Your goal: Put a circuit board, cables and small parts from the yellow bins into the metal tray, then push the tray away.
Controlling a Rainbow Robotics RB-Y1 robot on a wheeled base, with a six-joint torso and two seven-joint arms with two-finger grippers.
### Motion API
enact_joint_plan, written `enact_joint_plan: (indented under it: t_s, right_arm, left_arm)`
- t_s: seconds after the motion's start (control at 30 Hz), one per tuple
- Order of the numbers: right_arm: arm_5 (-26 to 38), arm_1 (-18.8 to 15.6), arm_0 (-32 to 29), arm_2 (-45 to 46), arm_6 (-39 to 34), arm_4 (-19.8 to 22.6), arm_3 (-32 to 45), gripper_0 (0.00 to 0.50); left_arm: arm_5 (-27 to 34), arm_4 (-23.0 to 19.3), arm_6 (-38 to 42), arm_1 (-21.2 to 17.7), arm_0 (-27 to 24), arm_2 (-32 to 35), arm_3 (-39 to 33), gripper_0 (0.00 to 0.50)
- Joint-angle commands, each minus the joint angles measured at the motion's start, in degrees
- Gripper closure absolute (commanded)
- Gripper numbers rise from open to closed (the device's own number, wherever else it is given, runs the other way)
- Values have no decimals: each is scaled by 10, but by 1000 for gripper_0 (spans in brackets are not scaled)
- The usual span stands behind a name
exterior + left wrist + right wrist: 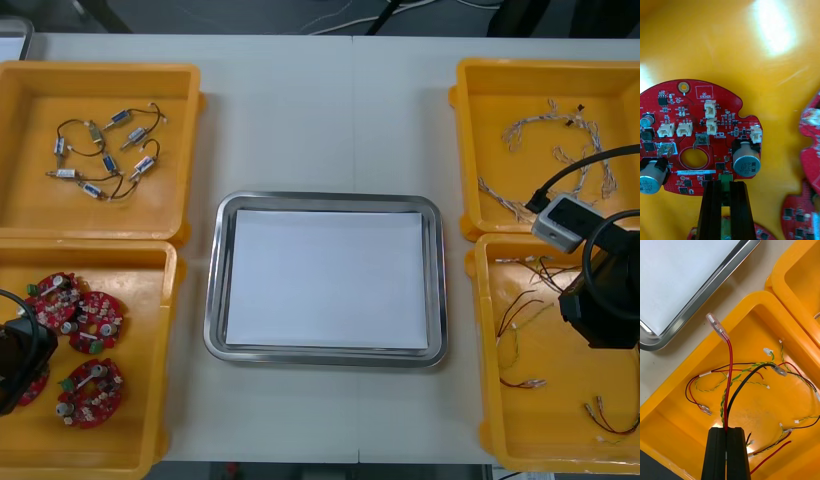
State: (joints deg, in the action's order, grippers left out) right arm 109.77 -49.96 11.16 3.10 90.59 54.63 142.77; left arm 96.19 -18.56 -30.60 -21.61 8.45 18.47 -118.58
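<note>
we see our left gripper [725, 183], lower left in the front view, pinching a red circuit board [696, 135] in a yellow bin [140, 430]; our right gripper [726, 430], at right, pinches red and black cables [729, 352]; the metal tray [212, 290] sits centre.

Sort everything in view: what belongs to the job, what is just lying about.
Job: metal tray; yellow bins; small metal parts; left gripper, jaws shut on circuit board; right gripper, jaws shut on red cable.
Lying about: cords beyond the table.

Left gripper [726, 183] and right gripper [727, 429], each clamped, fingers nearly together.
</note>
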Motion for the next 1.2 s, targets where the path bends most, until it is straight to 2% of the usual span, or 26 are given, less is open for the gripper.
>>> enact_joint_plan:
  t_s: [0.03,0.3,0.57,0.9,1.03,1.2]
  right_arm:
    - [2,3,19,-7,18,-1,-5,500]
    - [2,4,19,-8,15,0,-6,500]
    - [2,7,21,-8,14,2,-6,500]
    - [2,7,20,-8,7,1,-6,500]
    - [2,7,20,-8,7,1,-6,500]
    - [2,7,20,-8,7,1,-6,500]
  left_arm:
    - [58,-1,-16,2,2,51,-50,500]
    - [138,-4,-22,-24,-5,77,-115,500]
    - [138,-18,-36,-61,-49,90,-168,500]
    - [138,-106,-157,-86,-107,76,-187,500]
    - [138,-175,-212,-107,-159,53,-189,500]
    - [138,-242,-225,-124,-235,8,-163,500]
